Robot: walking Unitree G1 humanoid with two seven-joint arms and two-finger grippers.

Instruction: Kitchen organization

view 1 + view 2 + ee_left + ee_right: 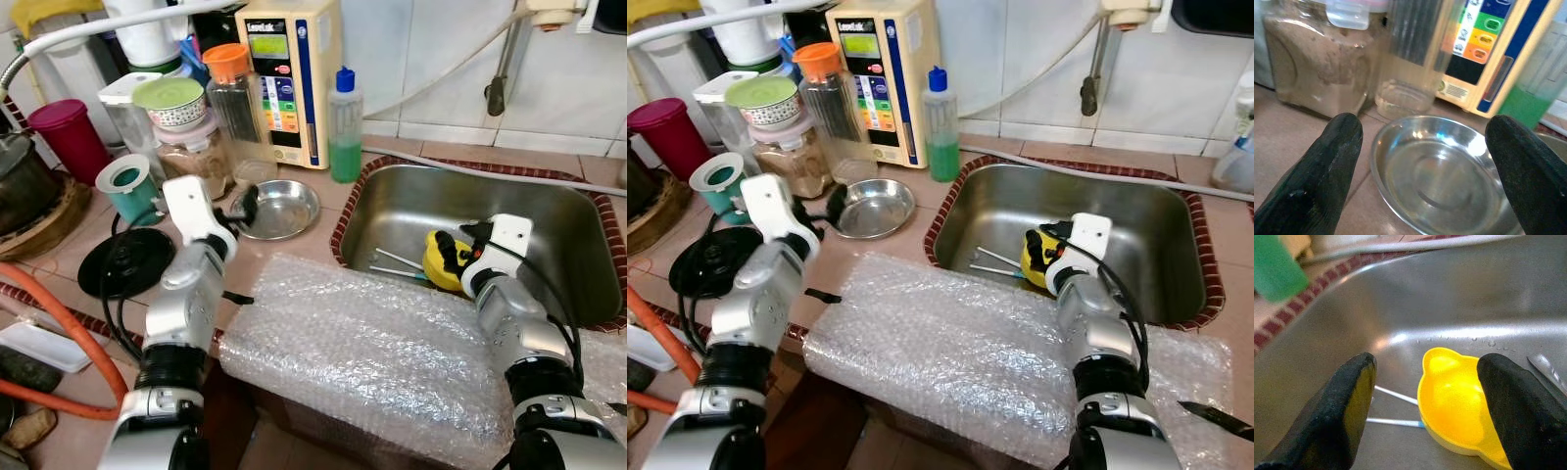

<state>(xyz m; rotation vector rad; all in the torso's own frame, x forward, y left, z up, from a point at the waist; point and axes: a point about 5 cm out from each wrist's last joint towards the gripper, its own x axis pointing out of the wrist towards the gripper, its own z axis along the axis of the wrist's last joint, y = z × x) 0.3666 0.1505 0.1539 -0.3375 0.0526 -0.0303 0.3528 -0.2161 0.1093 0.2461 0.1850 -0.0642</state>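
I've got both sets of fingers spread wide, left gripper [1422,161] lined up on the steel dish [279,209], right gripper [1425,401] over the yellow bowl [1457,406] to lift it from the sink [578,245].

We note white tiled wall [431,59] behind a beige tiled counter [294,245]; stainless sink [588,255] set in it, bordered by red-patterned trim [345,211]. Lighting even, bright.

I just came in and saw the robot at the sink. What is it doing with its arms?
The robot is tidying a kitchen counter. Its left gripper is open and reaching toward a shiny metal bowl on the counter. Its right gripper is open over the sink, lined up on a yellow bowl lying in there beside two thin white sticks. Neither bowl is grabbed yet.
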